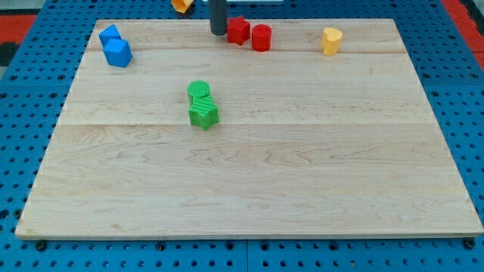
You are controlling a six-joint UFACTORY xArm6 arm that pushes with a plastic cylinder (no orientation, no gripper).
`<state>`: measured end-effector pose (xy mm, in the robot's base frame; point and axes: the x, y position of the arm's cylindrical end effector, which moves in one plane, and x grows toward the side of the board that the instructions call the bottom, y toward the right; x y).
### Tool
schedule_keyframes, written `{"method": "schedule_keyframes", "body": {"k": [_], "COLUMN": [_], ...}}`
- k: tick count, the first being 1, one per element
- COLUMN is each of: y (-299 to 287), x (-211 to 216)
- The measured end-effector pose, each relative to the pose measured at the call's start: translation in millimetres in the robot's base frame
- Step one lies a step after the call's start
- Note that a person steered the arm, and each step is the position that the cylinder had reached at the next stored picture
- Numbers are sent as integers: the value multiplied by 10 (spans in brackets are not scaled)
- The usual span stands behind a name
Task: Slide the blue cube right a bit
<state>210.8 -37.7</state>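
Note:
A blue cube sits near the board's top left corner, with a second blue block touching it just above and to its left. My tip is at the view's top centre, far to the right of the blue cube. It stands just left of a red block, close to it or touching it.
A red cylinder stands right of the red block. A yellow block is at the top right. A green cylinder and a green block touch mid-board. An orange block lies off the board's top edge.

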Motion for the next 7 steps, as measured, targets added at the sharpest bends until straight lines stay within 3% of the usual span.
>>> {"method": "schedule_keyframes", "body": {"k": [1,2,3,4,5,7], "y": [62,827,1540,1311,566,-1558], "x": [-174,356,1204,1270,1196,1324]}}
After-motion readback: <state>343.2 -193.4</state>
